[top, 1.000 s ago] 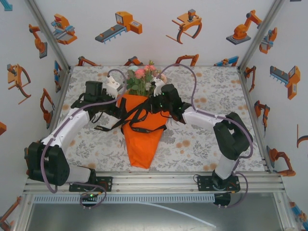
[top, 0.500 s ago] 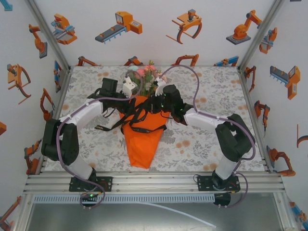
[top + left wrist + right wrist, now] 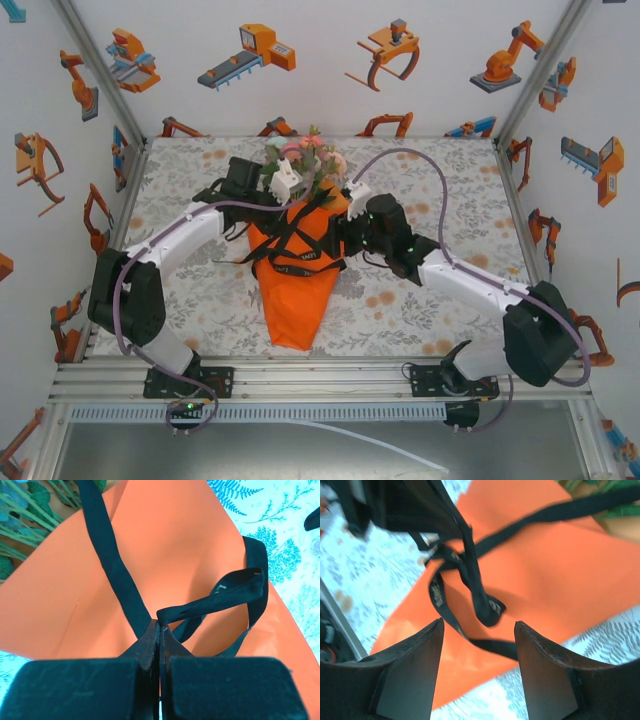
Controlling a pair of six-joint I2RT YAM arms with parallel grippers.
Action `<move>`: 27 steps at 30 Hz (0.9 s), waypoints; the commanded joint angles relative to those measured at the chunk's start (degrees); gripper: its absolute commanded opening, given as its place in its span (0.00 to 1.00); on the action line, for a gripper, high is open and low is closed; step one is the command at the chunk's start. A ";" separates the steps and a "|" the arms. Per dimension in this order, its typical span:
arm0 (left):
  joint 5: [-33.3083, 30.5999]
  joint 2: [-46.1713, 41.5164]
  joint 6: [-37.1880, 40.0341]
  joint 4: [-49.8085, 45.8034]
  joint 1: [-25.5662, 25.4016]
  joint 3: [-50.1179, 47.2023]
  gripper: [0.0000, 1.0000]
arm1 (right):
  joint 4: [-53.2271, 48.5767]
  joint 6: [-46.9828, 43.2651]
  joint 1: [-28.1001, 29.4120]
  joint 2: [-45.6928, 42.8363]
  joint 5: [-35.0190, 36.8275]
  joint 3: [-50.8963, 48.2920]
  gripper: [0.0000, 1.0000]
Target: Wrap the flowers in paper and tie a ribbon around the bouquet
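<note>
Since a second ago the left gripper point(image 3: 159, 630) has swung in over the wide end of the bouquet point(image 3: 297, 290) and pinched the ribbon point(image 3: 112, 565), fingers pressed together; the right gripper point(image 3: 477, 630) has let go, jaws spread before a loose loop of it; the bouquet lies mid-table point(image 3: 450, 190), tip toward the near edge. Tightening likely needs that loop re-grasped, then an even opposed pull.

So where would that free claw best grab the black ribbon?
Probably the ribbon at its folded loop end, just ahead of the open right gripper. Come straight on, a finger either side of the narrow band, which seems lifted off the paper. The left gripper pinches another strand.
</note>
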 commanded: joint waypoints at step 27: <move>0.72 4.96 6.08 -2.71 -2.91 2.09 0.00 | 3.60 -35.87 1.03 9.17 -15.88 1.27 0.00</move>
